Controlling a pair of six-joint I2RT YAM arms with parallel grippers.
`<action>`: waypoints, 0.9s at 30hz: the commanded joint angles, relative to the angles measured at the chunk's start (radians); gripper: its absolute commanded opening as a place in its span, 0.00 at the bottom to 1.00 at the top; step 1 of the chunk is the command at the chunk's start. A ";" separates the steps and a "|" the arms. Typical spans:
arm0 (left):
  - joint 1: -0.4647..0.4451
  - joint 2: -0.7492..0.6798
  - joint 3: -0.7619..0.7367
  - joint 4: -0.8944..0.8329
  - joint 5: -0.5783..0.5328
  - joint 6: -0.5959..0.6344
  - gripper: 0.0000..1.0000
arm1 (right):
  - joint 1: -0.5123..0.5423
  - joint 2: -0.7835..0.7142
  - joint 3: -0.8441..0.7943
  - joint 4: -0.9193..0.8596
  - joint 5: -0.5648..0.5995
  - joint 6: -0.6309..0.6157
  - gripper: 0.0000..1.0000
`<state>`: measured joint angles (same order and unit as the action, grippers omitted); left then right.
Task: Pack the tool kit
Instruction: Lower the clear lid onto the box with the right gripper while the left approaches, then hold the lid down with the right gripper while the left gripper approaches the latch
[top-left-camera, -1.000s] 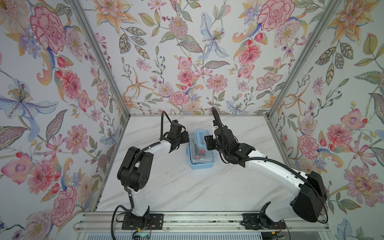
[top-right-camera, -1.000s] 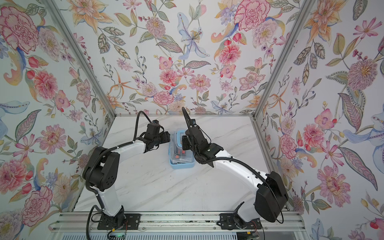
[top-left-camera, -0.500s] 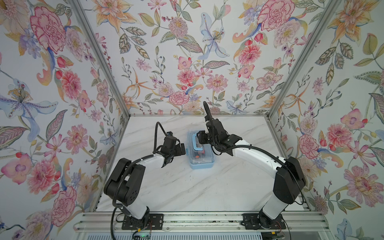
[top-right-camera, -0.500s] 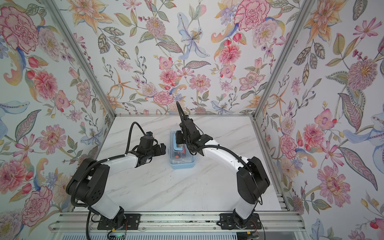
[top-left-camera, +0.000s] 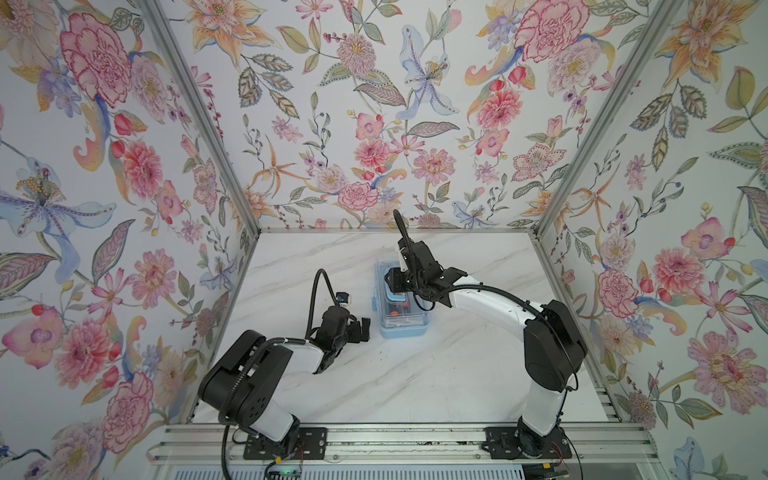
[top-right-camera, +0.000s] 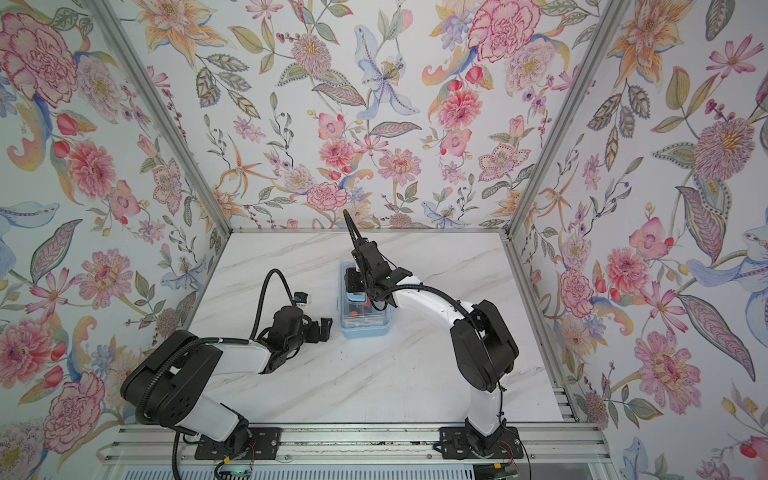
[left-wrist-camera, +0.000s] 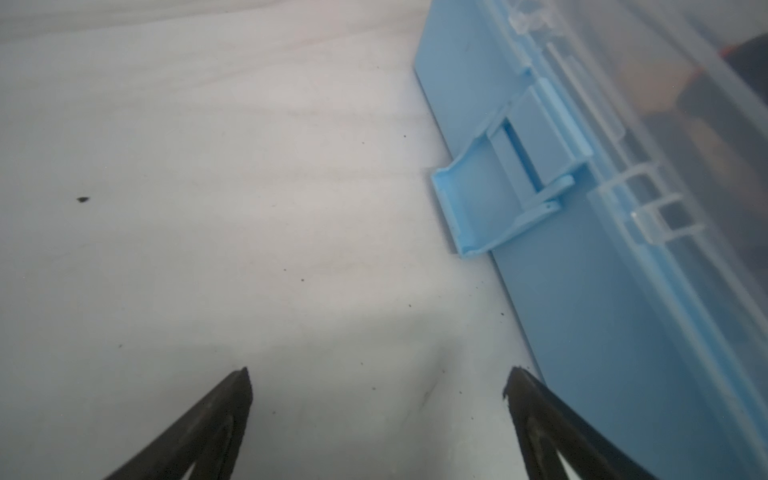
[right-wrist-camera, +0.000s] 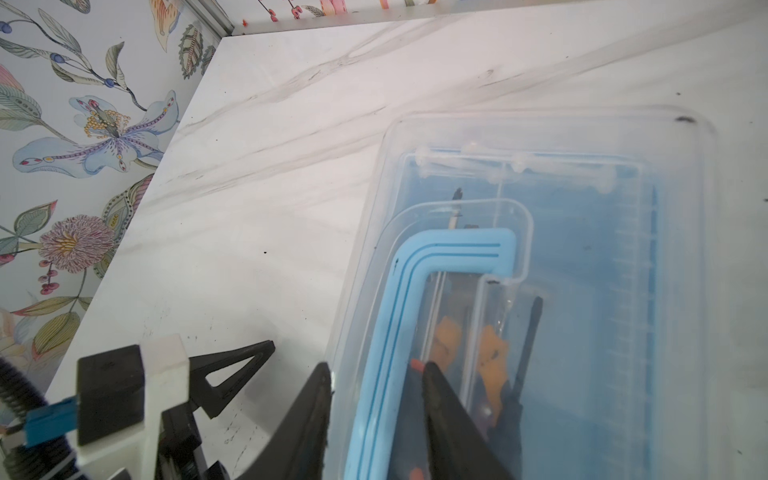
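**Two arms close in on a lidded tool box**

A light-blue tool box (top-left-camera: 405, 328) (top-right-camera: 365, 326) sits near the middle of the marble table (top-left-camera: 415, 374), its long side running away from the camera head, in both top views. Floral walls (top-left-camera: 374, 124) stand on three sides of the table. The clear lid (right-wrist-camera: 582, 137) lies on top of the blue base. Through it, orange and black tools (right-wrist-camera: 490, 349) show inside.

The right gripper (top-left-camera: 392, 280) (top-right-camera: 353, 282) (right-wrist-camera: 376, 368) reaches across the far half of the box from the right. Its jaws stand partly spread, one on each side of the blue handle (right-wrist-camera: 415, 257), which lies flat on the lid. The right wrist view shows a gap between one finger and the handle. Whether the other finger touches the handle cannot be told.

The left gripper (top-left-camera: 362, 329) (top-right-camera: 326, 328) (left-wrist-camera: 379, 374) hangs low over the table just beside the near left corner of the box. Its jaws are spread wide and hold nothing, with bare marble between the fingertips (left-wrist-camera: 243, 376). In the left wrist view one finger lies close along the blue side wall (left-wrist-camera: 582, 311), but contact cannot be told. Farther along that wall a blue latch (left-wrist-camera: 478, 199) stands swung out from the box, its free end pointing down at the table.
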<state>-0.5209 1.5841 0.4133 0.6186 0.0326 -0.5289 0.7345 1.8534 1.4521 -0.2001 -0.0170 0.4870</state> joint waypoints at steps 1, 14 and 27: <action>-0.051 0.048 -0.006 0.199 0.040 0.068 0.99 | -0.020 -0.012 -0.015 -0.017 -0.029 -0.010 0.38; -0.140 0.139 0.047 0.168 -0.077 0.055 0.98 | -0.071 -0.041 -0.098 -0.014 -0.052 -0.028 0.38; -0.144 0.285 0.165 0.215 -0.222 0.057 0.95 | -0.079 -0.046 -0.127 0.013 -0.080 -0.026 0.36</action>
<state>-0.6548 1.8313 0.5514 0.7979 -0.1600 -0.4847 0.6716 1.8248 1.3514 -0.1524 -0.1051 0.4751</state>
